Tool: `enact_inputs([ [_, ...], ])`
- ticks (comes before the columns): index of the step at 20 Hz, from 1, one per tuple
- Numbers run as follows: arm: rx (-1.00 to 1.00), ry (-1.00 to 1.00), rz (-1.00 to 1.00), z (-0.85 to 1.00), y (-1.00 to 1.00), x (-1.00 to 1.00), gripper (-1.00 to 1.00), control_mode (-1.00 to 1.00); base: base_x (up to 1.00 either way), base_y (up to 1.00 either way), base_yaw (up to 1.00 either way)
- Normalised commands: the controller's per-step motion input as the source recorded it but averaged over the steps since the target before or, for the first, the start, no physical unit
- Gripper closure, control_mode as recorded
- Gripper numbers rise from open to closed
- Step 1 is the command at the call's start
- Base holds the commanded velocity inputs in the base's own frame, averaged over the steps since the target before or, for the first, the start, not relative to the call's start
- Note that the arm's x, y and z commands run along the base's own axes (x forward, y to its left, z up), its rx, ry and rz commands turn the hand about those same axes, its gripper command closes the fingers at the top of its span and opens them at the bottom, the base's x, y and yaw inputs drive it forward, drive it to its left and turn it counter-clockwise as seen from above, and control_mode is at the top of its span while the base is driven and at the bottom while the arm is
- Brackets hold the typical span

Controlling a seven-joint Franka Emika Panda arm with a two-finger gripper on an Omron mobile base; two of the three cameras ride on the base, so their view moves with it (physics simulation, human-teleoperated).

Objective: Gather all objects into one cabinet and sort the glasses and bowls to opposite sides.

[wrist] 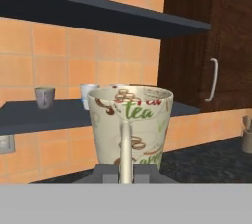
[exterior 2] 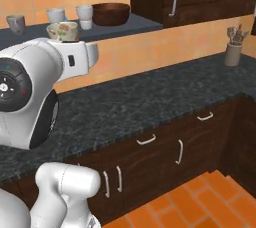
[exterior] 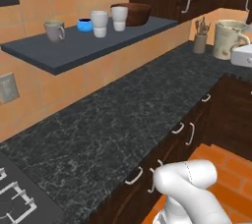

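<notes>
While the cream mug (wrist: pixel 130 127) rides in the gripper (wrist: pixel 126 173), jaws clamped on its handle, the stock runs as follows.

Counter (exterior: pixel 113 120): black speckled stone along the wall, bare in its middle stretch; utensil pot (exterior: pixel 200 41) at its far end.

Shelf (exterior: pixel 83 46): lower of two dark slate boards on the tiled wall, carrying all the other tableware.

Brown bowl (exterior: pixel 133 14): widest item, at the shelf's right end near the back edge.

White cups, two: one (exterior: pixel 119 18) just left of the brown bowl, the second (exterior: pixel 99 23) further left and nearer the front edge.

Grey-green mug (exterior: pixel 55 30): toward the left end, well apart from the cups.

Blue bowl (exterior: pixel 85 24): smallest, between the grey-green mug and the nearer cup, on the cups' side rather than the bowls'.

Handling note, as judgement: the cream mug is at about shelf height in front of the board. It would best be kept upright, lifted clear of the front edge, and set in the bare stretch beside the grey-green mug. Release only once it is seated.
</notes>
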Motion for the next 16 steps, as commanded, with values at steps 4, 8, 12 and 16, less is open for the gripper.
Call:
enact_inputs([
  [4, 0.00, 0.00, 0.00, 0.00, 0.00, 0.00, 1.00, 1.00, -0.03, 1.00, 0.05],
  [8, 0.00, 0.00, 0.00, 0.00, 0.00, 0.00, 1.00, 1.00, 0.00, 0.96, 0.05],
  [12, 0.00, 0.00, 0.00, 0.00, 0.00, 0.00, 1.00, 1.00, 0.00, 0.50, 0.51],
  [16, 0.00, 0.00, 0.00, 0.00, 0.00, 0.00, 1.00, 1.00, 0.00, 0.25, 0.61],
])
